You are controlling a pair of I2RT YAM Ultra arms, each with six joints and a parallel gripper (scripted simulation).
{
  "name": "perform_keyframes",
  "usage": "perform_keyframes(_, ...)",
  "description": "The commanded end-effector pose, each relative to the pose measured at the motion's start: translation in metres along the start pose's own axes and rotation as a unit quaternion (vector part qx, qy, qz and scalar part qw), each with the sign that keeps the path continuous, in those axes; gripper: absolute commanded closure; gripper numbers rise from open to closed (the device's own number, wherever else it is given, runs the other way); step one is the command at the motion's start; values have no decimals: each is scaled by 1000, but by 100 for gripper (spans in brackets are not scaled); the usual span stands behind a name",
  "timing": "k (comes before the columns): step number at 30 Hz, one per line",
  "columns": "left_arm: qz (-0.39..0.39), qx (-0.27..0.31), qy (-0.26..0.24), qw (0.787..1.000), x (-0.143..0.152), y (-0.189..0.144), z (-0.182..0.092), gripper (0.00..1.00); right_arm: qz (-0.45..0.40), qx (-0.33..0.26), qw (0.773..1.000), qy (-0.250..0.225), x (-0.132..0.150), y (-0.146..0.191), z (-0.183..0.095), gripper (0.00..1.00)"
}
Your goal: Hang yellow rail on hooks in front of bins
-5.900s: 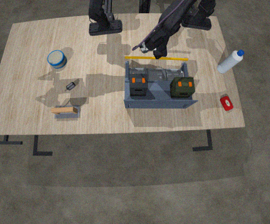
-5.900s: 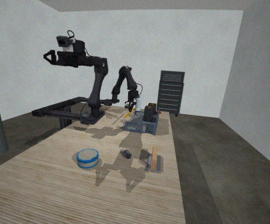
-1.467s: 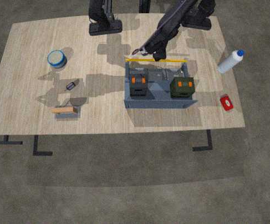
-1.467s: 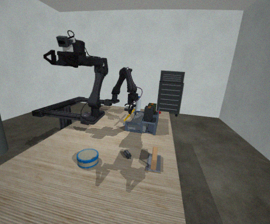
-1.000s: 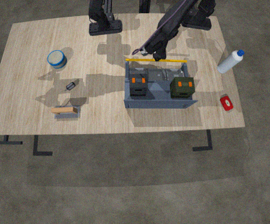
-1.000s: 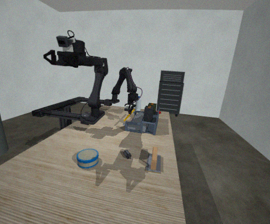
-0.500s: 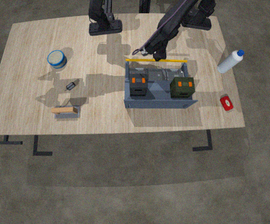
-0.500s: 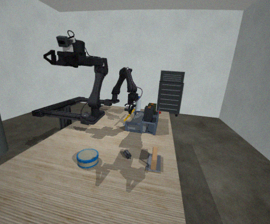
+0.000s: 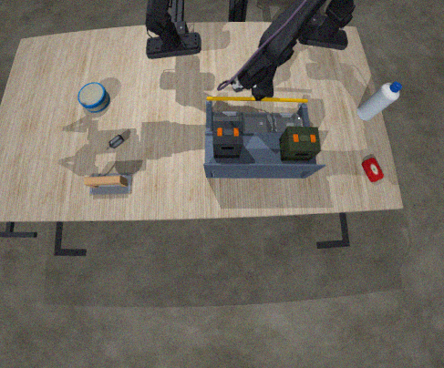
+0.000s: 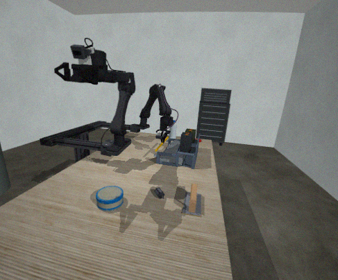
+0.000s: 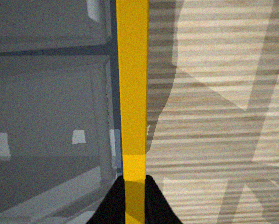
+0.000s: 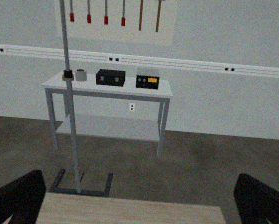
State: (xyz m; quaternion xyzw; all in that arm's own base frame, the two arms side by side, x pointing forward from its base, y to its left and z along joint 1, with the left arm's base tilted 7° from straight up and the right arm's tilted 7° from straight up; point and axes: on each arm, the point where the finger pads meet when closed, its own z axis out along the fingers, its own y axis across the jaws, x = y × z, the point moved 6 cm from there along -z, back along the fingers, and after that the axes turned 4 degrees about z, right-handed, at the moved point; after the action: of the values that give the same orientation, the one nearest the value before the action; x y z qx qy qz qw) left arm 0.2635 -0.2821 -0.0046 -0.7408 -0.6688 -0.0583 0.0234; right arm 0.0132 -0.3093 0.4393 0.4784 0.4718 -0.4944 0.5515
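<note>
The yellow rail [image 9: 236,98] [image 11: 133,90] runs along the front side of the blue-grey shelf [image 9: 261,171] [image 10: 187,164], its ends at the two front corners. Whether it sits between the end plates cannot be told. My left gripper [image 9: 260,97] [image 11: 135,184] is shut on the rail near its middle, pointing down. The near-black bin [image 9: 228,148] [image 10: 186,143] and the dark green bin [image 9: 299,148] stand upright on the shelf, both with orange latches. My right gripper [image 10: 62,71] [image 12: 139,181] is open and empty, high above the table's edge, far from the rail.
A white bottle [image 9: 374,106] with a blue cap and a red object [image 9: 372,169] are right of the shelf. A round blue-rimmed tin [image 9: 93,96], a small dark object [image 9: 116,141] and a wooden-handled tool [image 9: 106,181] lie at the left.
</note>
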Motion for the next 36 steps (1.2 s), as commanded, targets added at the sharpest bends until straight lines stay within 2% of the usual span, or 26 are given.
perform_keyframes(1,3,-27,-26,999,-11,11,-21,100,3,12,1000,-8,-11,-4,-6,0)
perform_keyframes(36,2,-23,-23,999,-10,10,-14,100,3,12,1000,-8,-11,-4,-6,0)
